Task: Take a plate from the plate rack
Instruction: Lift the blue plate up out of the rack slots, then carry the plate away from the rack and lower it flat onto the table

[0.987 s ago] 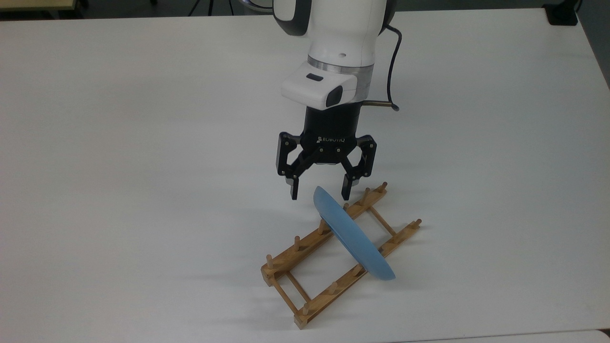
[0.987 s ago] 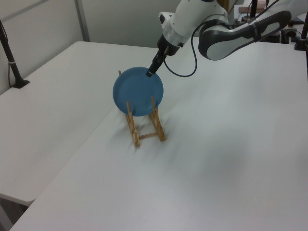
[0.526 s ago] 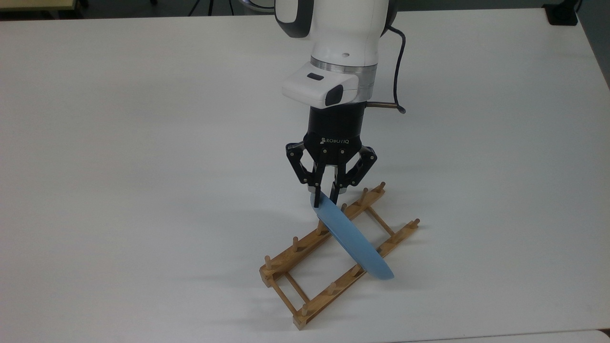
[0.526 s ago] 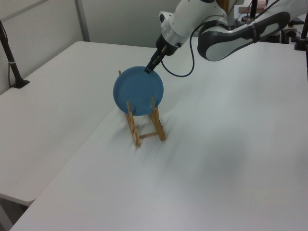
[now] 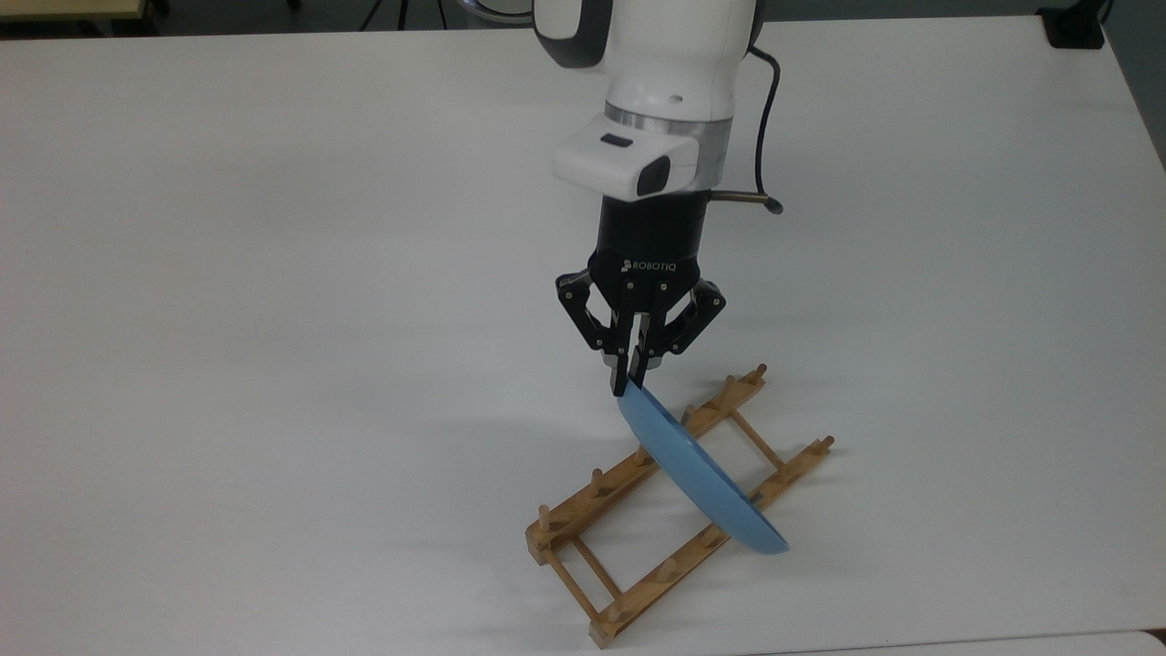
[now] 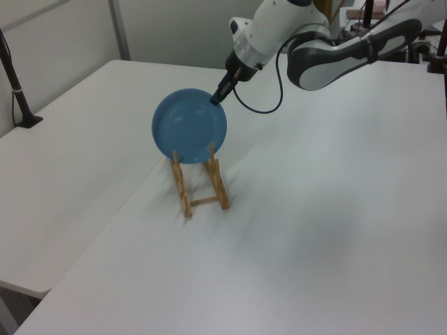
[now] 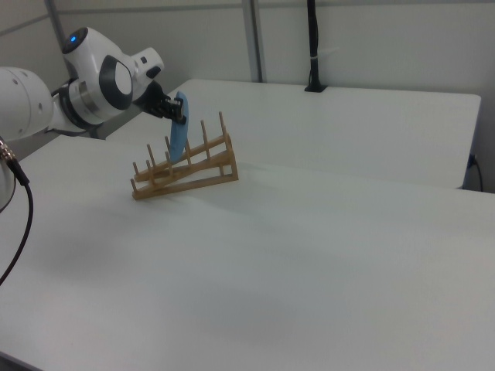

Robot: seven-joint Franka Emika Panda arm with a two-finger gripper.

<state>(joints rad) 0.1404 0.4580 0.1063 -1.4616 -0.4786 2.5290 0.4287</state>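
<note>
Since a second ago my fingers have gone from spread wide above the rim to pinched tight on it, and the whole lot, plate [image 5: 701, 478] and plate rack [image 5: 679, 510] together, has slid toward the top view's right. So the rack is dragging along with the plate instead of letting go, which isn't ideal.

Right now the plate stands on edge, tilted, with its lower part down between the rack's rails and pegs. My gripper [image 5: 630, 381] clamps its top rim, closed down to just the thickness of the plate. I'm grabbing it up there because that's the only bit clear of the pegs, and coming in from above keeps my fingers out of the woodwork.

In the right view the rack [image 7: 186, 166] stands on the white table [image 7: 325, 232], its peg rails built sloping, but I reckon the plate is wedged against a peg. Pulling straight along the slot should free it; pulling sideways probably just hauls the rack further.

Nothing else is near. A black post [image 6: 12, 77] stands well away at the table's edge, and my cable [image 5: 761, 109] hangs clear behind.
</note>
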